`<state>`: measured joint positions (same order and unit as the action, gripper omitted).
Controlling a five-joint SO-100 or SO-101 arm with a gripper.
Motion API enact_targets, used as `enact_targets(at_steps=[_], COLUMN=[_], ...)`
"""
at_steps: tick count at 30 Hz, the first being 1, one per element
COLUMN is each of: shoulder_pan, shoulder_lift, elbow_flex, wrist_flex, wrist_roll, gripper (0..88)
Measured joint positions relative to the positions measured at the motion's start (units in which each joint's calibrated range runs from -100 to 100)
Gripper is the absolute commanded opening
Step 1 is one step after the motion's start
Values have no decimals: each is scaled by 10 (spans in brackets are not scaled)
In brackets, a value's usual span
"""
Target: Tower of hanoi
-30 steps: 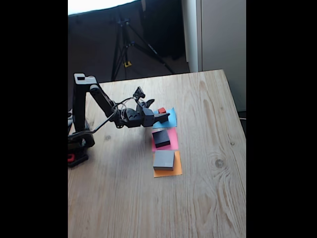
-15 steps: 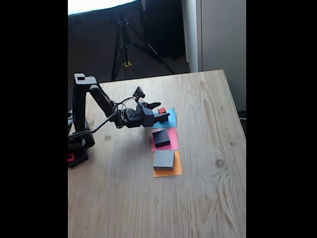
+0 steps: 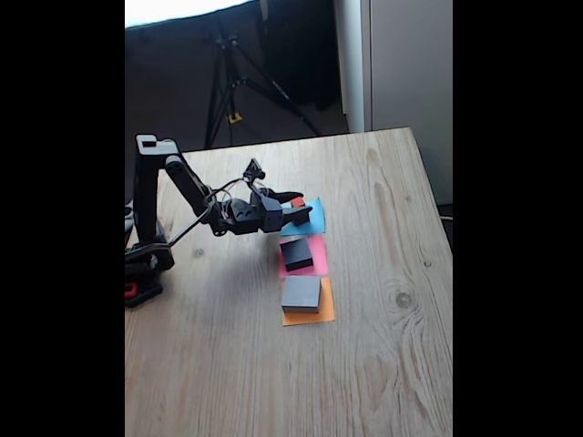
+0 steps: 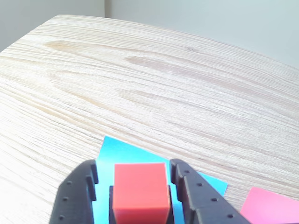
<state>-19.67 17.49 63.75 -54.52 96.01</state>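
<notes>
Red cube (image 4: 140,192) sits on a small black cube (image 4: 112,205), on the blue paper square (image 4: 122,153). In the wrist view it lies dead centre between the two fingers, one finger (image 4: 77,196) to its left, the other to its right, with a thin strip of blue showing on each side. Gripper (image 4: 135,191) is open just wider than the cube, holding nothing; no contact visible. My read: the cube is squared to the jaws, so closing straight in should catch its flat sides.

Fixed view: gripper (image 3: 296,208) reaches out low over the blue paper. Next along, medium black block (image 3: 296,254) on pink paper (image 3: 318,260), then flat grey block (image 3: 301,293) on orange paper (image 3: 314,316), each apart from the other.

Pale wooden table (image 3: 383,228). Behind its far edge, a dark tripod (image 3: 232,86) and a white wall panel.
</notes>
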Motion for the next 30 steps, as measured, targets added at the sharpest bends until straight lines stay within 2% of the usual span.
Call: enact_targets(at_steps=[30], shoulder_pan=[0], shoulder_lift=[3], elbow_flex=[17], wrist_flex=[-29], wrist_roll=[5], gripper=[65])
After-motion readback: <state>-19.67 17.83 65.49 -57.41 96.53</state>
